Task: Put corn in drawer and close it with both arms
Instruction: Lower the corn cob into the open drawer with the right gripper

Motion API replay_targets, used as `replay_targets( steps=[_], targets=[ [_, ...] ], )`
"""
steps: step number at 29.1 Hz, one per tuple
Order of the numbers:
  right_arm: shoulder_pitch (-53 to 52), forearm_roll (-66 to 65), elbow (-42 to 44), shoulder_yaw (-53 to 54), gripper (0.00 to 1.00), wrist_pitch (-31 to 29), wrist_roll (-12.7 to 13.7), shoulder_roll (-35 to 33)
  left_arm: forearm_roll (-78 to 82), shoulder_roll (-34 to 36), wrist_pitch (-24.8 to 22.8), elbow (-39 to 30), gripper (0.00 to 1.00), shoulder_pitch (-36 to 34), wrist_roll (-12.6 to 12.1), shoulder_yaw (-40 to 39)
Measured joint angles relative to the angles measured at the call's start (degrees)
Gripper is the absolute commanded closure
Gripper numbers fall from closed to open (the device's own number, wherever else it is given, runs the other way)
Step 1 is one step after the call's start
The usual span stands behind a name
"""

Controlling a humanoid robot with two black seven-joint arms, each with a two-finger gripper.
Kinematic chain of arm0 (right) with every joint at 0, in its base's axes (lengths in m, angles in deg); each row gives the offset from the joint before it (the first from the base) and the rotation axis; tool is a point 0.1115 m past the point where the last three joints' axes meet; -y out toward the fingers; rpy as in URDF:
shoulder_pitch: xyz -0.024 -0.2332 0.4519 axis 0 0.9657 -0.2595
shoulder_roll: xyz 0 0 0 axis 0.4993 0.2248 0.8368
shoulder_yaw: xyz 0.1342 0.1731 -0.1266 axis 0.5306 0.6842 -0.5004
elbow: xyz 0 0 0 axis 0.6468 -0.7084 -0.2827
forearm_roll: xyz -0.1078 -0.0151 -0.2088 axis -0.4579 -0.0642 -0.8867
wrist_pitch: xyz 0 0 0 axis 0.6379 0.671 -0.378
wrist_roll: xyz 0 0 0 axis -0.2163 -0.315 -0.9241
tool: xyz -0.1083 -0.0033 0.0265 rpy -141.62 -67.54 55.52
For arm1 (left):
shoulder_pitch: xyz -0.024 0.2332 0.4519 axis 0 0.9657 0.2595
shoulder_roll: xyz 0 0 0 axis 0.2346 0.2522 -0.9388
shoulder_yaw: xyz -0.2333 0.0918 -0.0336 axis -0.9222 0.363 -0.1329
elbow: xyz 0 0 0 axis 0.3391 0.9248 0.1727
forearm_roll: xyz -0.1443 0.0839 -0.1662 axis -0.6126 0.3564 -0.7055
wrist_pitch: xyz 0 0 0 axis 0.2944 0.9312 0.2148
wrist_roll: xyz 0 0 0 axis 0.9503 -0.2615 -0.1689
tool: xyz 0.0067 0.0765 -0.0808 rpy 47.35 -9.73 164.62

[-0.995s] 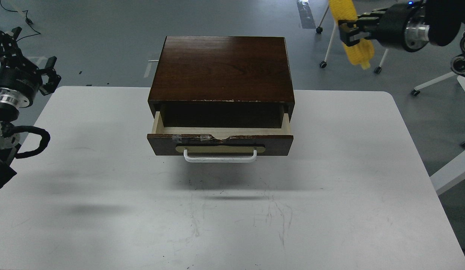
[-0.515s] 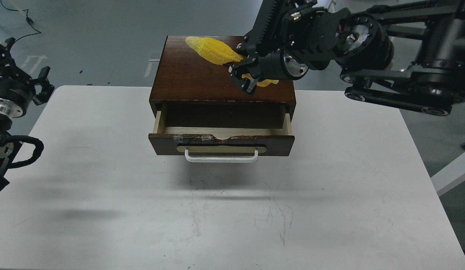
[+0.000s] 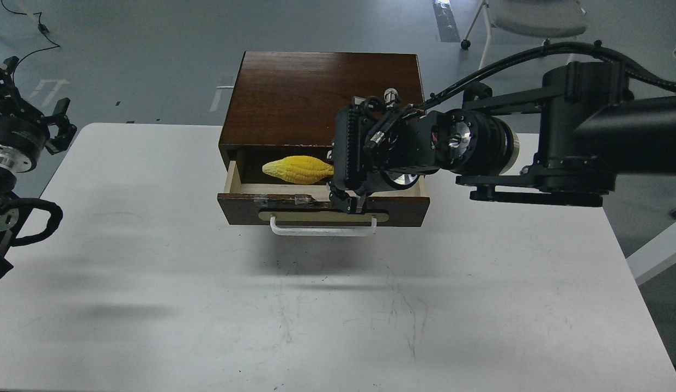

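The yellow corn point(image 3: 297, 169) lies crosswise in the opening of the pulled-out drawer point(image 3: 408, 204), tip pointing left. Its right end goes behind my right gripper point(image 3: 340, 182), which is opening to let it go, low over the drawer's front right part. One black finger point(image 3: 348, 202) overlaps the drawer's chipped top edge, above the white handle point(image 3: 322, 231). My left gripper point(image 3: 64, 117) is open and empty at the far left, by the table's back left corner. The drawer's floor under the corn is hidden.
The dark wood cabinet point(image 3: 294, 92) stands at the back middle of the white table point(image 3: 152, 261). My right arm point(image 3: 577, 141) stretches in from the right over the table's back right. A wheeled chair point(image 3: 534, 22) stands on the floor behind.
My right arm has come down and forward from over the cabinet top, carrying the corn into the drawer opening. The left arm has hardly moved.
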Motion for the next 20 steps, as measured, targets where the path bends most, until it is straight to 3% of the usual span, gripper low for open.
replay_targets(
  steps=[1,5,17,20],
  targets=[
    [-0.1,0.0,0.3,0.0,0.51,0.0,0.0,0.0,0.0,0.0,0.0,0.0,0.02,0.0,0.0,0.0],
    [-0.4,0.0,0.6,0.1,0.35,0.0,0.0,0.1,0.0,0.0,0.0,0.0,0.02,0.0,0.0,0.0],
    [-0.7,0.8,0.8,0.3,0.21,0.0,-0.1,0.1,0.0,-0.2,0.0,0.0,0.02,-0.1,0.0,0.0],
    [-0.8,1.9,2.6,2.2,0.07,0.2,-0.6,-0.1,0.0,-0.1,0.0,0.0,0.02,-0.4,0.0,-0.5]
  ],
)
